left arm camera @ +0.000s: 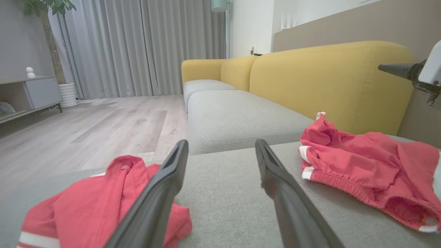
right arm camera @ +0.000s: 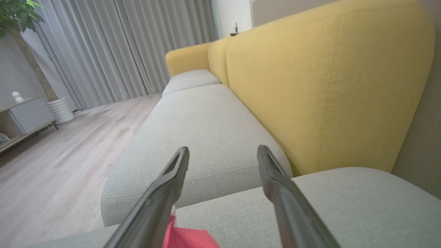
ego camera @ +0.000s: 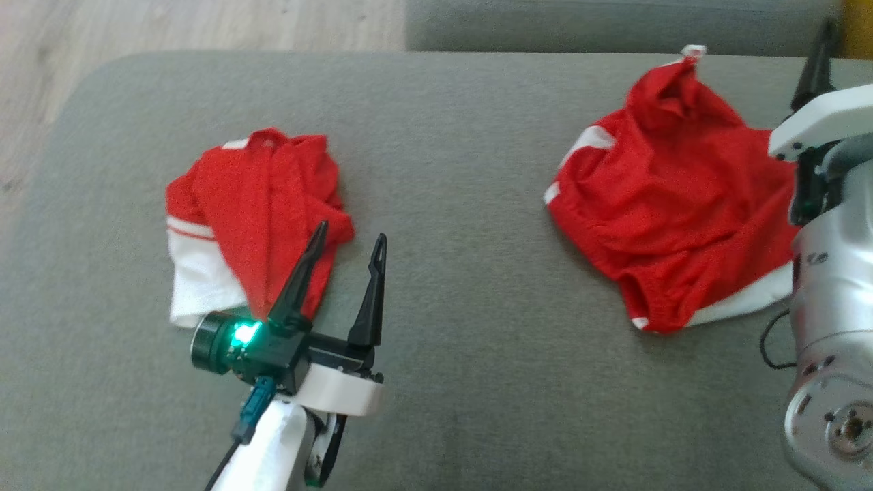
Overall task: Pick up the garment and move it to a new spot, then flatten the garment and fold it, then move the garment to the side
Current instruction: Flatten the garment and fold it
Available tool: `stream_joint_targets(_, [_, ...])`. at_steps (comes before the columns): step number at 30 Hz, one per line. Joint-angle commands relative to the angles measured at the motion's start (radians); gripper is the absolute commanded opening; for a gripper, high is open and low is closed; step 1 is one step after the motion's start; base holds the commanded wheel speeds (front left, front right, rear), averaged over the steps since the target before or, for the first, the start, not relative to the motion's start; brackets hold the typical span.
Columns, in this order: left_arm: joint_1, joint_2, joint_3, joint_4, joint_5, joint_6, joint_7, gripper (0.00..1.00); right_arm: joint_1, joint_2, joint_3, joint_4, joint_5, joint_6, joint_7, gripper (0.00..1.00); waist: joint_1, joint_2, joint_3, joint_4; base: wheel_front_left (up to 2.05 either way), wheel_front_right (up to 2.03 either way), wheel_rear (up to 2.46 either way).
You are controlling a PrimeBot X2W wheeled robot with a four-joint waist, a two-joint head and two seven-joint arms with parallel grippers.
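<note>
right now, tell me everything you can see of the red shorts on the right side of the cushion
The red shorts are thin, slightly shiny sports fabric with white trim at the edges and a gathered elastic band. They lie crumpled on the grey cushion, one corner bunched up in a peak with a small white tag at the far edge. Nothing grips them; the right arm overlaps their right edge in the head view, contact unclear.
</note>
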Motion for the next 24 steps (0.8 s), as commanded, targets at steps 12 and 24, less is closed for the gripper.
stream_joint_targets(12, [-0.004, 0.002, 0.062, -0.047, 0.014, -0.017, -0.005, 1.0, 0.362, 0.032, 0.383, -0.375, 0.389, 0.008, -0.042, 1.0, 0.0, 0.0, -0.061, -0.149, 0.0, 0.0, 0.0])
stream_joint_targets(24, [0.007, 0.001, 0.048, -0.02, -0.05, -0.026, -0.005, 1.0, 0.856, 0.032, 0.598, -0.775, 0.523, 0.008, -0.043, 1.0, 0.0, 0.0, -0.065, -0.207, 0.0, 0.0, 0.0])
